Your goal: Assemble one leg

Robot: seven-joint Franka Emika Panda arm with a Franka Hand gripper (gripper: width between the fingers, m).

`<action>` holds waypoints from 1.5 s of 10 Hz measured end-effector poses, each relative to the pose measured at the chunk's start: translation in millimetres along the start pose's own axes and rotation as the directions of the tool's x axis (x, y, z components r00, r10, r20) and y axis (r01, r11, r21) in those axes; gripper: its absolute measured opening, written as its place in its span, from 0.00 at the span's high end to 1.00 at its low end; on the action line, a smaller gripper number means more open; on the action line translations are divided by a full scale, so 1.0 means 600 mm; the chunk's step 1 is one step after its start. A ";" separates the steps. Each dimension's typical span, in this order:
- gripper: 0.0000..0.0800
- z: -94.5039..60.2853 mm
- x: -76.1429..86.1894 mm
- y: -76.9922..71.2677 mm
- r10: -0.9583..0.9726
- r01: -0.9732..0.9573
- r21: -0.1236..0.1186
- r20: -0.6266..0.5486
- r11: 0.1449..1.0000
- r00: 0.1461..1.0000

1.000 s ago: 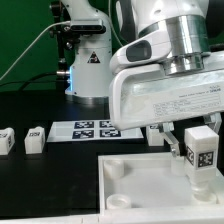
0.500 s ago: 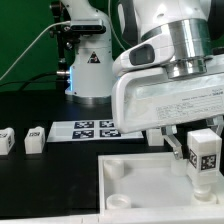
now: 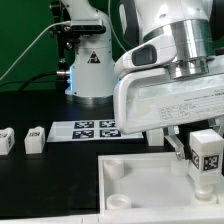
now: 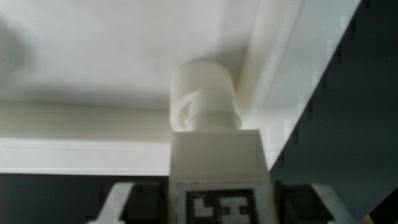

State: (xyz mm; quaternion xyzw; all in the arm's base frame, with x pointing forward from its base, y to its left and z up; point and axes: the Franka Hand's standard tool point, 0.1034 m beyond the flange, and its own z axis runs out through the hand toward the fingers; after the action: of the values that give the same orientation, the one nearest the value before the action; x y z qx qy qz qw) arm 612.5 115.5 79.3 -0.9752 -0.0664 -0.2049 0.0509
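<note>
On my feed the marker board (image 3: 95, 128) lies flat on the black table (image 3: 45, 180), its tags facing up. Nearer the camera, apart from it across a strip of table, I see the large white panel (image 3: 150, 178), with a round socket (image 3: 117, 171) by its corner on the exterior view's left.

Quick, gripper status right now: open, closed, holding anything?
Gripper: closed, holding the leg above the white panel.
</note>
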 end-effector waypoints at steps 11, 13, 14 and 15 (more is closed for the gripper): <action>0.64 0.027 -0.007 0.004 0.001 -0.002 -0.009 -0.058 1.000 0.998; 0.52 0.027 -0.007 0.004 0.001 -0.002 -0.009 -0.057 1.000 0.998; 0.52 0.027 -0.007 0.004 0.001 -0.002 -0.009 -0.057 1.000 0.998; 0.29 0.027 -0.008 0.004 0.001 -0.002 -0.009 -0.057 1.000 0.998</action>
State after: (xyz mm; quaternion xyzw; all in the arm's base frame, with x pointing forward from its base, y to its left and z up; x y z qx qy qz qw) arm 615.2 114.7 62.5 -0.9692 -0.0631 -0.2330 0.0485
